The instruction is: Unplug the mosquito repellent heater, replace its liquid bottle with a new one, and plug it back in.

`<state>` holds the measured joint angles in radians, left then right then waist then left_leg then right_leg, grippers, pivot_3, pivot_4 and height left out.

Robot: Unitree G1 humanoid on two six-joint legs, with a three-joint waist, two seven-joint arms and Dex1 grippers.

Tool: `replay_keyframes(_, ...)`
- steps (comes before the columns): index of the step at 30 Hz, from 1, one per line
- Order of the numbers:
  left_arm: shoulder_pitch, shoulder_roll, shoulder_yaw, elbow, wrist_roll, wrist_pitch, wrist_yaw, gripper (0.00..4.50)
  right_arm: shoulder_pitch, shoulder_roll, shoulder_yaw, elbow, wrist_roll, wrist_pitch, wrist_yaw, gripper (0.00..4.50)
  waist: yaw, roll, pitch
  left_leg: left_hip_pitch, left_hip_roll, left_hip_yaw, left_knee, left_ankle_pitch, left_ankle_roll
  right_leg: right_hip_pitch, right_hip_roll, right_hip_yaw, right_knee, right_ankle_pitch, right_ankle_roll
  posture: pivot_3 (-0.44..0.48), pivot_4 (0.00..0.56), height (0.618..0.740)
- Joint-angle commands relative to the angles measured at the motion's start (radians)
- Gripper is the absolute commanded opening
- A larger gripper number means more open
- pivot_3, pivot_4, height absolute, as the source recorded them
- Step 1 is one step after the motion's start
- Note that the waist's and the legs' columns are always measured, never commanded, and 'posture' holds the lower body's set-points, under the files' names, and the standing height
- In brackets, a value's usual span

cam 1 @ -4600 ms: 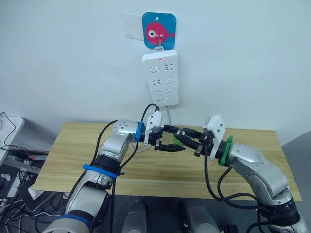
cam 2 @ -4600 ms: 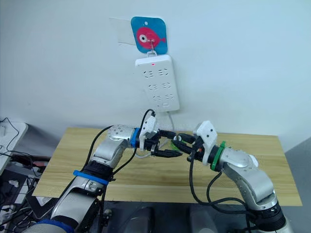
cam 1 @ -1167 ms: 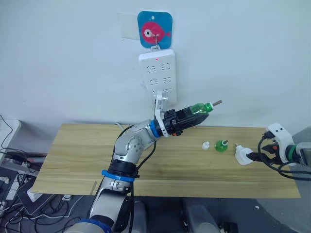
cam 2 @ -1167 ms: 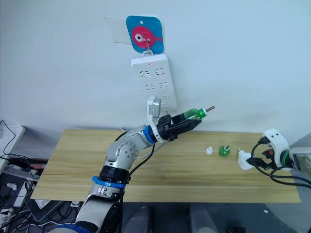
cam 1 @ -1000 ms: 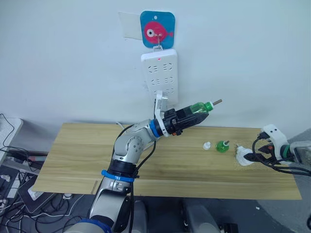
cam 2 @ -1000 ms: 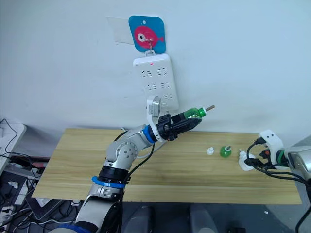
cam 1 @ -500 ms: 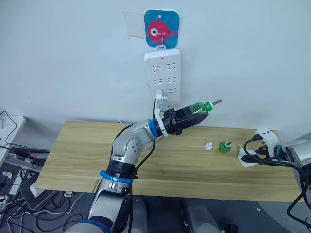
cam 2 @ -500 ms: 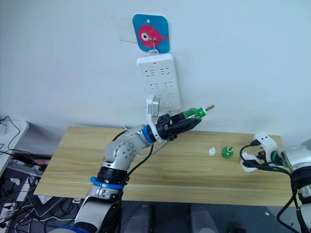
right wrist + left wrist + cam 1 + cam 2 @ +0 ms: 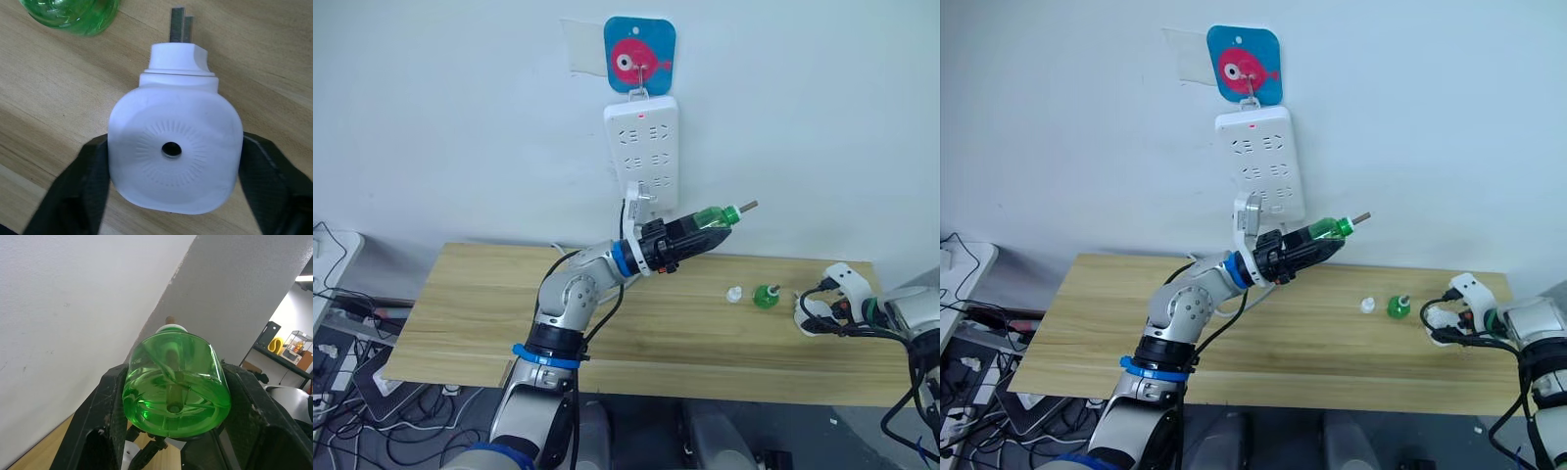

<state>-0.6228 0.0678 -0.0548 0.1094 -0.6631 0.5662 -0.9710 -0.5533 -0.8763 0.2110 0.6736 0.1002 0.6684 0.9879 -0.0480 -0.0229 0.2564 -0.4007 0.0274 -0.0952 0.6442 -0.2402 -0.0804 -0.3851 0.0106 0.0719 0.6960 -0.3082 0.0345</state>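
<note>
I can read no words, brand names or numbers from here, and the one sign is a pink cartoon fish on the blue wall hook plate (image 9: 639,57).

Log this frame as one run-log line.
left gripper: shut on translucent green bottle, raised | right gripper: closing on white rounded heater, on wooden table | second green bottle, small white cap: on table

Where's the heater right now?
The mosquito repellent heater lies on the table's far right, between the right gripper's fingers, just right of the green bottle.
</note>
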Motion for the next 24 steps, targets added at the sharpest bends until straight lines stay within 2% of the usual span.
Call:
replay_keyframes(1,-0.004,-0.007,-0.009,-0.048,-0.013,-0.008,-0.008,2.29,-0.004,0.004,-0.028,0.01,-0.005,-0.005,0.015,2.97,0.001,-0.003,0.002,0.0,0.0,0.0,0.0,0.0,0.0,0.0,0.0,0.0,0.0,0.0,0.0,0.047,0.255,0.74)
replay_keyframes(6,-0.011,-0.015,-0.016,-0.04,-0.011,-0.014,-0.009,2.29,0.028,-0.035,-0.064,-0.048,0.013,0.024,0.046,2.97,0.014,-0.002,0.003,-0.001,0.0,-0.001,0.0,0.0,0.0,0.0,0.0,-0.001,0.0,0.0,0.0,0.057,0.252,0.74)
replay_keyframes(12,-0.004,-0.004,-0.017,-0.033,-0.013,-0.021,-0.028,2.29,0.175,-0.19,-0.22,-0.302,0.125,0.195,0.121,2.97,0.024,0.005,0.007,-0.002,-0.003,-0.001,0.0,0.0,0.0,-0.001,-0.004,-0.001,-0.001,0.0,0.0,0.047,0.242,0.74)
replay_keyframes(15,0.002,0.001,-0.022,-0.029,-0.014,-0.02,-0.043,2.29,0.281,-0.259,-0.327,-0.477,0.243,0.34,0.185,2.97,0.022,0.005,0.007,-0.003,-0.003,-0.002,-0.001,0.0,0.0,-0.001,-0.004,-0.002,-0.001,0.0,0.001,0.029,0.237,0.74)
replay_keyframes(19,0.008,0.027,-0.044,-0.02,-0.023,0.008,-0.11,2.29,0.378,-0.27,-0.575,-0.723,0.512,0.711,0.244,2.97,0.013,0.006,0.006,-0.002,-0.002,-0.002,-0.001,0.0,0.0,0.0,-0.003,-0.002,-0.001,0.0,0.001,-0.001,0.22,0.74)
replay_keyframes(22,0.004,0.049,-0.055,-0.01,-0.025,0.023,-0.155,2.29,0.386,-0.238,-0.701,-0.803,0.641,0.885,0.221,2.97,0.011,0.006,0.006,-0.001,-0.002,-0.001,0.0,0.0,0.0,0.0,-0.002,-0.001,0.0,0.0,0.001,-0.022,0.214,0.74)
replay_keyframes(24,-0.006,0.065,-0.066,0.002,-0.027,0.036,-0.195,2.29,0.393,-0.228,-0.777,-0.811,0.804,0.94,0.19,2.97,0.013,0.006,0.006,-0.001,-0.002,-0.001,0.0,0.0,0.0,0.0,-0.002,-0.002,0.0,0.0,0.001,-0.031,0.211,0.74)
